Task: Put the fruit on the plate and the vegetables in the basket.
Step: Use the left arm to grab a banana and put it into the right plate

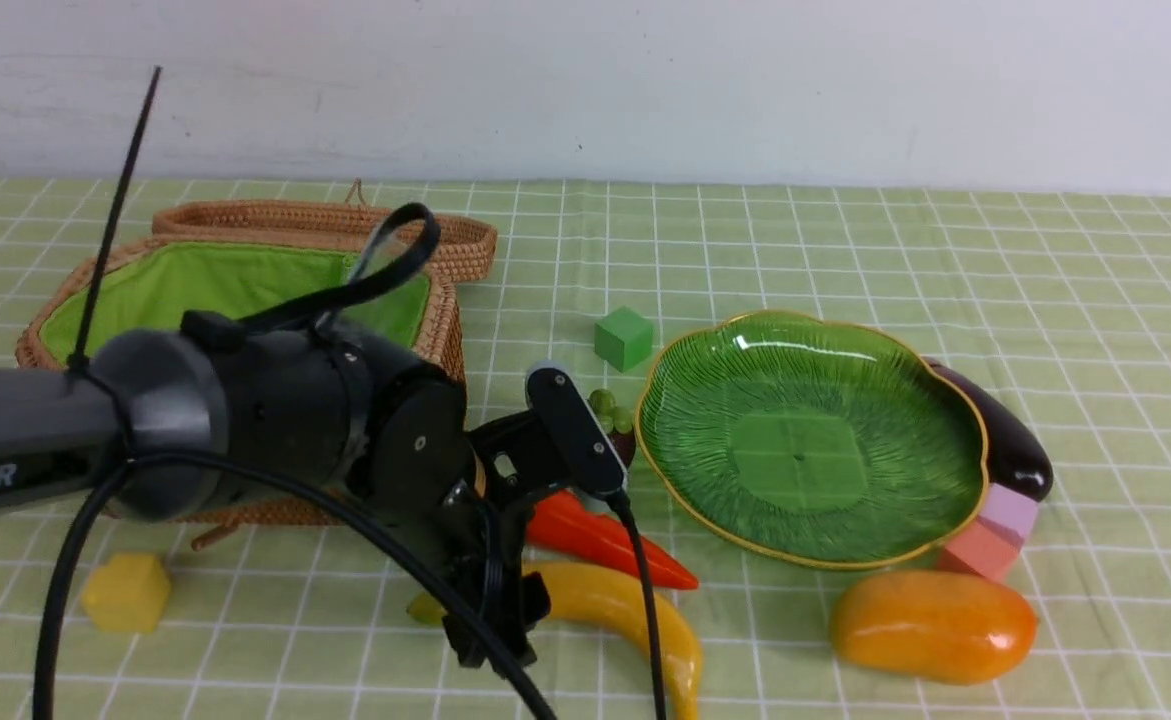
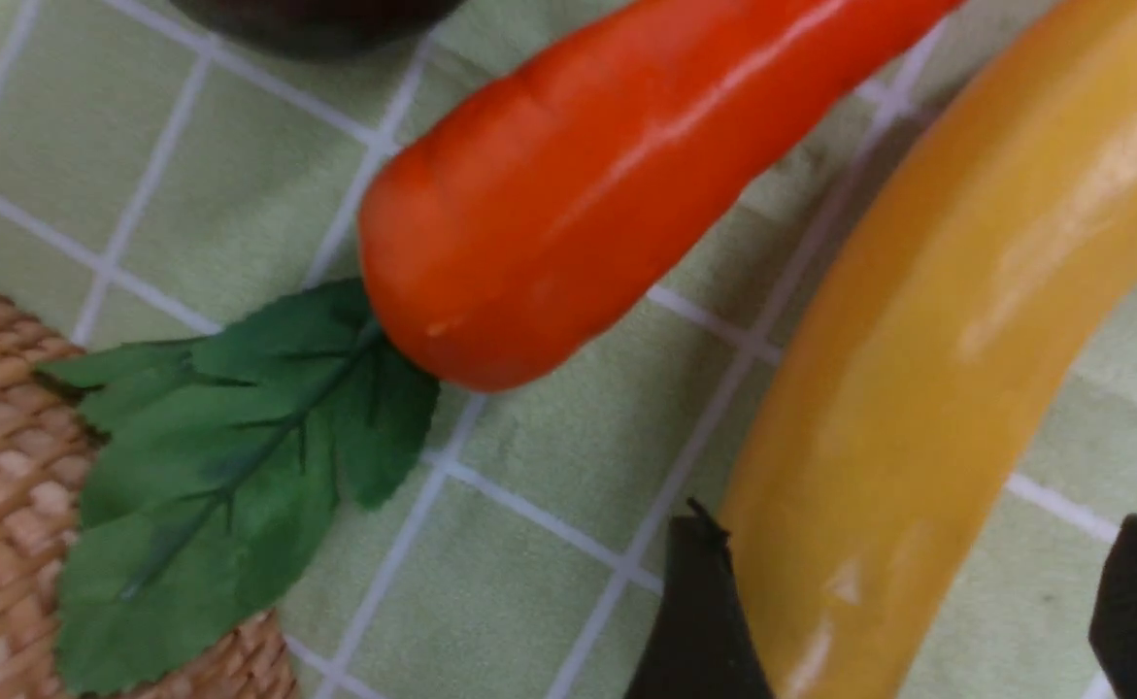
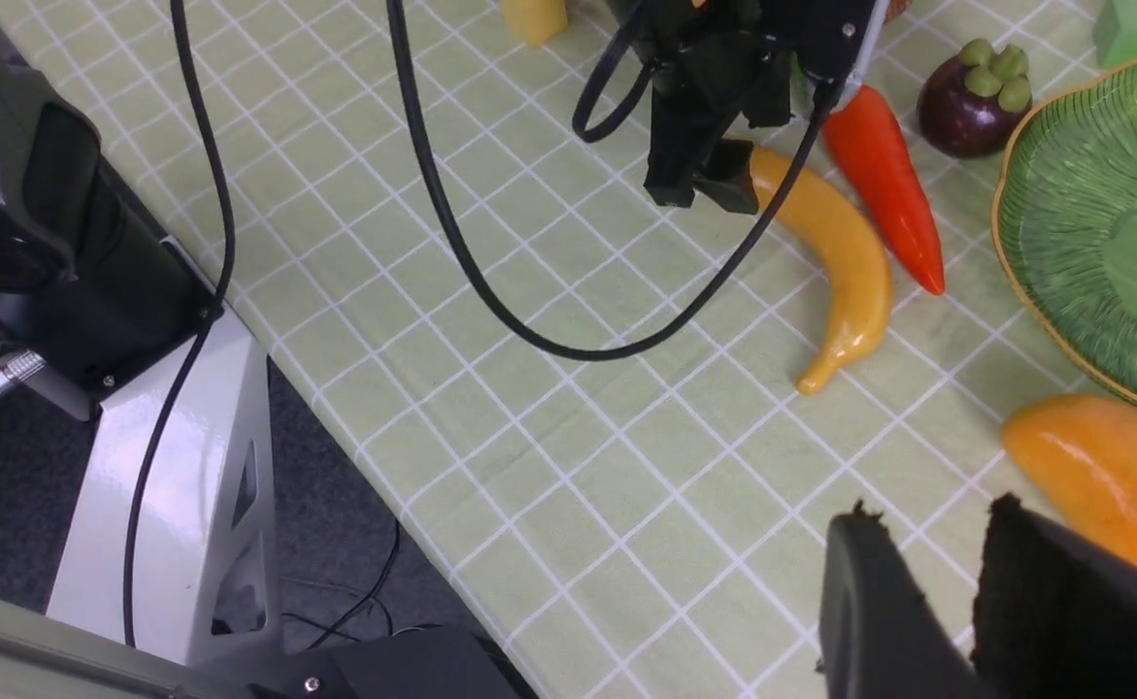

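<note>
Front view: the left claw [image 1: 493, 630] is low over the left end of the long curved yellow toy banana [image 1: 635, 615]. The banana lies on the checked counter [image 1: 1095, 280] beside the orange-red toy carrot [image 1: 595, 535], in front of the brown wicker basket [image 1: 445, 330].

Left wrist view: its fingers [image 2: 699, 602] are spread to either side of the banana, one close against it and the other clear.

Right wrist view: the right claw [image 3: 932, 510], narrowly parted and gripping nothing, hovers high up, with the plump orange-yellow toy mango [image 3: 1102, 476] in view near the ribbed green glass plate [image 3: 1092, 223].
</note>
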Robot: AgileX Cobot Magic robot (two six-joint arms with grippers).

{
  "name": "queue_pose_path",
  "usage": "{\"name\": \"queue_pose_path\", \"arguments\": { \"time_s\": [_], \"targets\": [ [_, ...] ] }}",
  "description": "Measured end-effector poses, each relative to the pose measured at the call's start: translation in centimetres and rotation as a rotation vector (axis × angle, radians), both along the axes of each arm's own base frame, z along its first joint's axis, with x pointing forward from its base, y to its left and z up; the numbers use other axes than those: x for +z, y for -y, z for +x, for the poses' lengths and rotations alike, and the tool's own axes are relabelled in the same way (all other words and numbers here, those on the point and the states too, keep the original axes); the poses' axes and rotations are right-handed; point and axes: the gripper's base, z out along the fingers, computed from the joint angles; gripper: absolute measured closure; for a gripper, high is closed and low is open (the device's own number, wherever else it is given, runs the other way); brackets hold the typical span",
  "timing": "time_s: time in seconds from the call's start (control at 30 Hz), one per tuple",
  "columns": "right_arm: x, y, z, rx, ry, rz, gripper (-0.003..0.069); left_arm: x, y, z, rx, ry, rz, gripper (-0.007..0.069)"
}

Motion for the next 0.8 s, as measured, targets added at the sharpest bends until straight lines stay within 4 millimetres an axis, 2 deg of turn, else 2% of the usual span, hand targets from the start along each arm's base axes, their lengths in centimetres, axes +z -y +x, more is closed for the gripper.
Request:
{"name": "queue_pose_path", "arguments": {
  "time_s": [0.23, 0.43, 0.67, 0.8],
  "targets": [
    [-0.2, 0.4, 0.4, -0.069, -0.002, -0.024, 0.0478, -2.3, 0.1, 0.6, -0.035, -0.018, 0.067, 0.0212],
    [-0.2, 0.5, 0.4, -0.087, -0.015, -0.017, 0.0477, -2.4, 0.2, 0.7, -0.035, -0.019, 0.067, 0.0325],
    [-0.2, 0.5, 0.4, -0.088, -0.017, -0.015, 0.0473, -2.3, 0.1, 0.6, -0.05, -0.021, 0.091, 0.0323],
    [-0.2, 0.5, 0.4, -0.088, -0.017, -0.015, 0.0473, -0.5, 0.2, -0.8, -0.09, -0.031, 0.128, 0.0323]
  ]
}}
